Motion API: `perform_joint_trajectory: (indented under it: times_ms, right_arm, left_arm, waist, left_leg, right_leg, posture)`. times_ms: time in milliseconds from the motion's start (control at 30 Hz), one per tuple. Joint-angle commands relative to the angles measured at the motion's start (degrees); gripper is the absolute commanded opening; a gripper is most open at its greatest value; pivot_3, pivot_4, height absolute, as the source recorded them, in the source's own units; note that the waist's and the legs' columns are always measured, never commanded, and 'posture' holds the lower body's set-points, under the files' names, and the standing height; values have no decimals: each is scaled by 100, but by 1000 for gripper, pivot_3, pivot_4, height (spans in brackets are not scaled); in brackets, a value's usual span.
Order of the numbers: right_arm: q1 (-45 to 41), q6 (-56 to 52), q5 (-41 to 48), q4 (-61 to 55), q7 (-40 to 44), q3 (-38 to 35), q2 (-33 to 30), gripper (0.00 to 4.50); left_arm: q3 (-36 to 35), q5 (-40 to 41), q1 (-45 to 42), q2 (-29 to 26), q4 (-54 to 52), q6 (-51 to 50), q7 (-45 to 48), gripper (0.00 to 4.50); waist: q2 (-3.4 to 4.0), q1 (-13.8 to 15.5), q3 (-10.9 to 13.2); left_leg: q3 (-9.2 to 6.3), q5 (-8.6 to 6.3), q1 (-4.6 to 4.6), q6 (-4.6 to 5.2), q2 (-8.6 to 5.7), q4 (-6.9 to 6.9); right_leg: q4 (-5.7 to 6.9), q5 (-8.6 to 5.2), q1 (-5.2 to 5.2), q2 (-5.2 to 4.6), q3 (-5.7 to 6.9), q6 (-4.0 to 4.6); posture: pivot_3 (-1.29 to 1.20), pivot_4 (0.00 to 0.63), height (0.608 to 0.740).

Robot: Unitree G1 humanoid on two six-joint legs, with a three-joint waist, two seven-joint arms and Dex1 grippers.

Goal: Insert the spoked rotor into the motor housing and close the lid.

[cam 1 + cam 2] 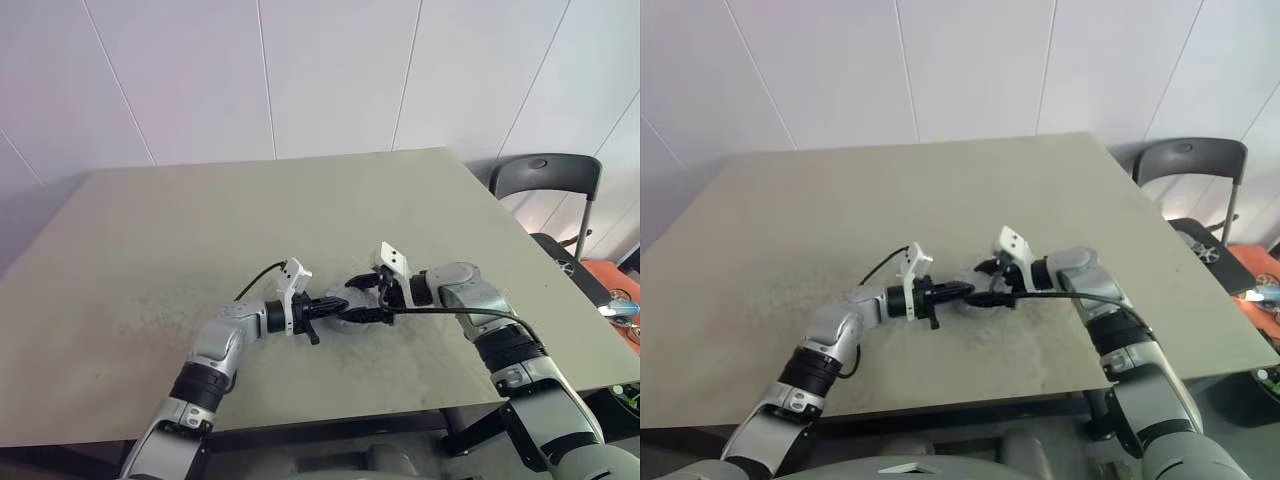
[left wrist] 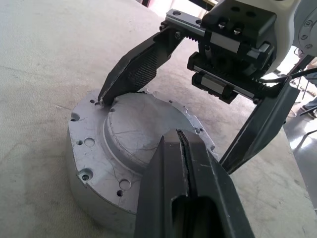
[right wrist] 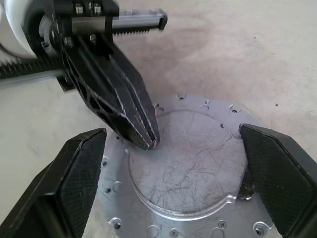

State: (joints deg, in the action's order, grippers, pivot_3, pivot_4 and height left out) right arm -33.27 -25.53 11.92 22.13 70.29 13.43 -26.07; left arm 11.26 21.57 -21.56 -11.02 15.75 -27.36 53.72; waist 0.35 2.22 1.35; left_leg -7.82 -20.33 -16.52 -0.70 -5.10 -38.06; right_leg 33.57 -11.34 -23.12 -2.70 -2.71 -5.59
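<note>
Lid: seated on motor housing, apparently closed. Left pincer shut, empty, tips resting atop; right pincer wide, straddling.

Beige square table — left gripper at 9 o'clock, right gripper at 3 o'clock of grey round metal lid; dark plastic chair at 2 o'clock.

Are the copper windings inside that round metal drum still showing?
No, the lid covers the top of the motor housing, so plain grey metal shows.
</note>
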Motion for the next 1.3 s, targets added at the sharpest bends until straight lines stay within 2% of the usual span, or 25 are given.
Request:
perform_joint_trajectory:
  times_ms: [33, 233, 333, 733, 867, 1067, 1300]
  right_arm:
    - [-212, -233, 277, -4, -156, -386, 60, 4487]
    - [-680, -966, 0, 994, -812, -437, 49, 4487]
    - [-733, -1278, -4, 1169, -742, -367, -16, 4487]
    - [-303, -2438, 513, 703, -61, -329, -29, 4487]
    - [-115, -2958, 1167, 356, 315, -628, 100, 4487]
    - [182, -3327, 1264, 140, 292, -482, 217, 4487]
    - [301, -3728, 1561, 117, 74, -746, 475, 4487]
  left_arm:
    - [92, -164, 130, -15, 194, -198, -151, 0]
    - [59, -150, 157, 15, 159, -201, -168, 0]
    - [47, -138, 164, 32, 146, -196, -184, 0]
    - [6, -124, 191, 99, 125, -161, -234, 0]
    - [3, -126, 214, 107, 98, -166, -249, 0]
    - [-6, -129, 227, 103, 80, -163, -262, 0]
    - [-23, -142, 252, 127, 74, -149, -288, 0]
  waist:
    - [1, -2, 1]
    - [7, -18, 0]
    - [8, -8, 0]
    - [11, -2, -1]
    - [10, 6, 0]
    - [12, -8, -1]
    - [11, -38, -1]
  left_leg:
    - [0, 0, -2, 0, 0, 0]
    - [4, 1, 3, -1, 1, 0]
    - [4, 1, 4, -1, 1, 0]
    - [4, -3, -1, 4, -2, 4]
    - [3, -3, -3, 5, -1, 5]
    - [2, -8, -8, 10, 0, 7]
    - [4, -8, -3, 10, 3, 8]
  right_leg:
    - [0, 0, -2, 0, 0, 0]
    - [4, 0, -1, 1, -2, 1]
    - [5, 0, -2, 1, -2, 2]
    - [-2, -1, -3, -3, -1, -1]
    - [-2, -2, -5, -3, 0, -3]
    - [-2, -5, -13, -3, 1, -8]
    - [-2, -8, -9, 0, 1, -13]
  posture:
    - [0, 0, 740]
    - [0, 0, 740]
    - [0, 0, 740]
    - [0, 0, 740]
    - [0, 0, 740]
    - [0, 0, 740]
    - [0, 0, 740]
